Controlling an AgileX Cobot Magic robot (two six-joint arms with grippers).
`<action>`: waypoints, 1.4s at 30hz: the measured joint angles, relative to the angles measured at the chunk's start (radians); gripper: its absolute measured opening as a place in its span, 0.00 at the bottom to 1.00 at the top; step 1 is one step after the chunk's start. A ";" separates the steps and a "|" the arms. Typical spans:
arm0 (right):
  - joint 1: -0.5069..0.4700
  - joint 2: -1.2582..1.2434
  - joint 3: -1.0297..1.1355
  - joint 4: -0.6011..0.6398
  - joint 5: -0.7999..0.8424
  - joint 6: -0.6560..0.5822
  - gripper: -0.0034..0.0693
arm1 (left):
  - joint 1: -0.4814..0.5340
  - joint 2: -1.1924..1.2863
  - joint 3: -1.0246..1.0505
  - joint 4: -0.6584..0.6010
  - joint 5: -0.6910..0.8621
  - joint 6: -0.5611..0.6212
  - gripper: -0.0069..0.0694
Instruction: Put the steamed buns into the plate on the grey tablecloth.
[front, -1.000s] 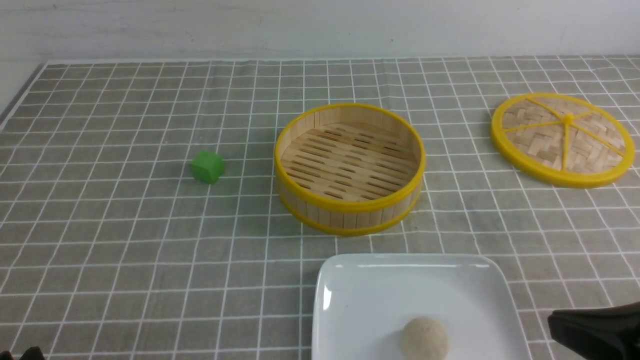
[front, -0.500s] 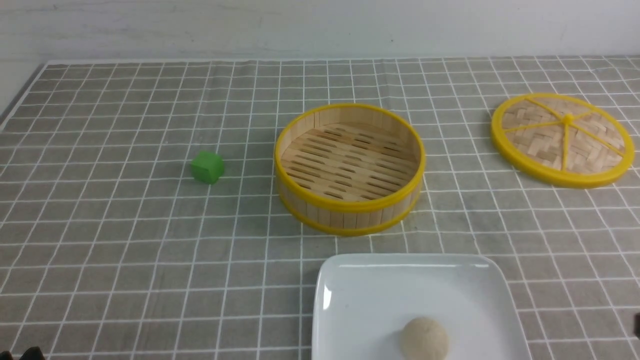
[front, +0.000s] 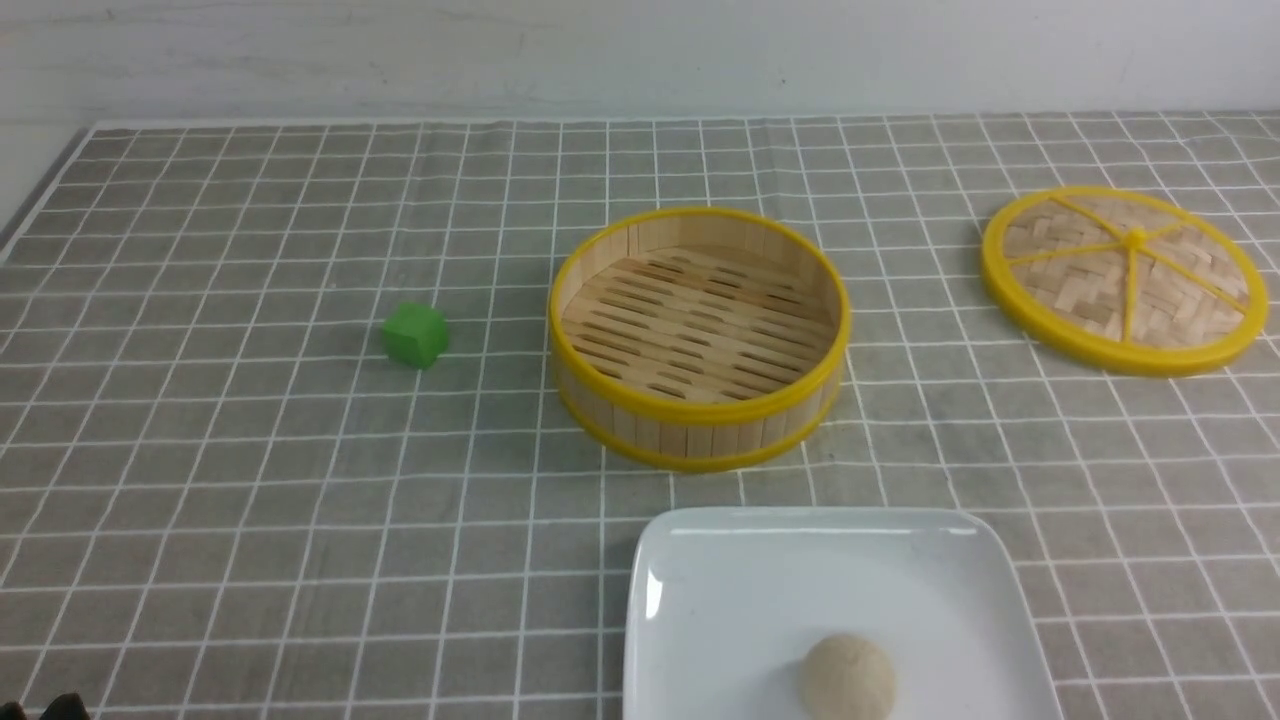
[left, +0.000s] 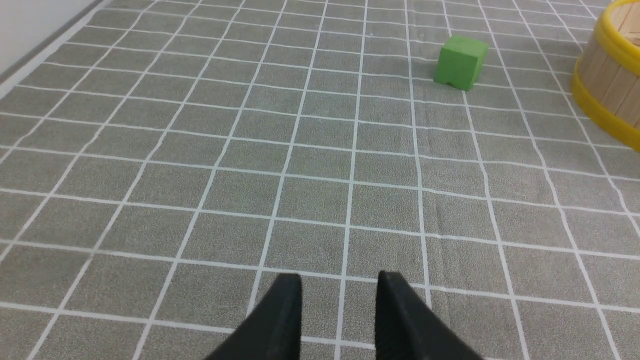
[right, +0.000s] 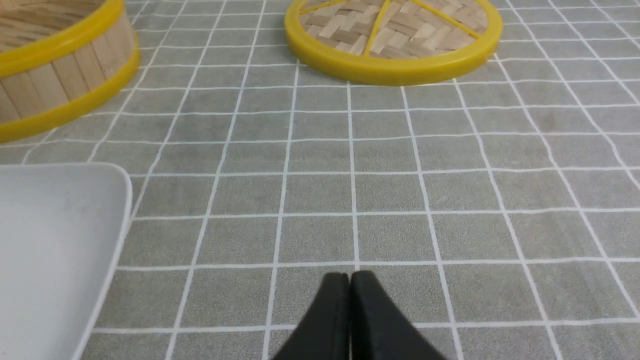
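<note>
Bun down on the plate, right end effector off to the side with nothing in it
The steamed bun (front: 848, 677) sits at the bottom of the front view, right of centre, on the plate (front: 740, 600); round, no long axis, the right end effector (right: 349, 280) looks nearer, fingertips together, the bun lying to its left; left end effector (left: 339, 280) parted and empty, so likely only homing remains
</note>
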 joint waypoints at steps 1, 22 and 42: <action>-0.002 0.000 0.000 0.000 -0.001 0.000 0.08 | 0.000 0.000 0.000 0.000 0.000 0.000 0.41; -0.008 0.000 0.002 0.000 -0.008 0.003 0.12 | 0.000 0.000 0.000 0.000 0.000 0.000 0.41; -0.008 0.000 0.002 0.000 -0.008 0.003 0.17 | 0.000 0.000 -0.001 0.000 0.000 0.000 0.41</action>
